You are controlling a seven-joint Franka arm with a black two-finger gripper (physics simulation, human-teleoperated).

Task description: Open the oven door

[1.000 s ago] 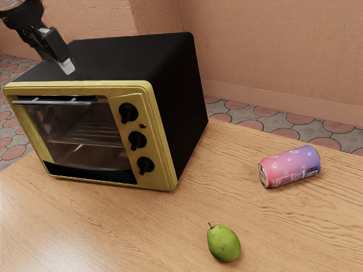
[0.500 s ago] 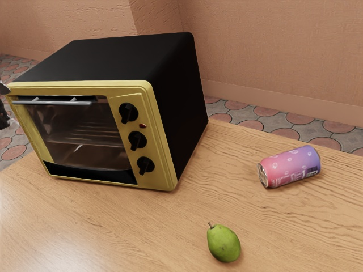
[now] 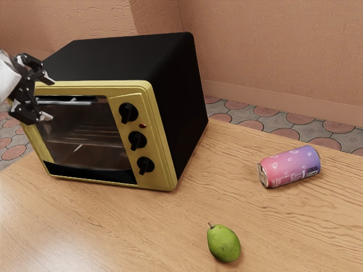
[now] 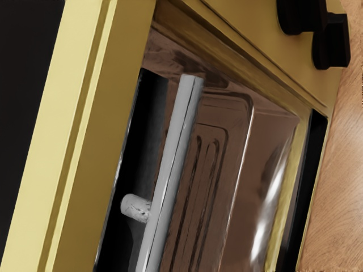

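- Approach to the handle is the step in hand, I judge: my gripper [image 3: 47,99] stands wide at one end of the bar, fingertips above and below it, gripping nothing.
- Next I likely need to settle the bar well between my fingers, close on it, then draw back and down, if the door hinges low; a shallow bite could slip.
- Oven [image 3: 130,62] sits right ahead of my fingers, black-shelled, with a yellow front.
- Its oven door [image 3: 88,133], looking shut, spreads below my fingertips: brownish see-through glass, racks behind, a black strip along the bottom.
- The handle [image 4: 173,153] is a slim grey rod, passing near my fingertips; I cannot tell if they touch.
- A stubby post [image 4: 136,208] joins it to the door.
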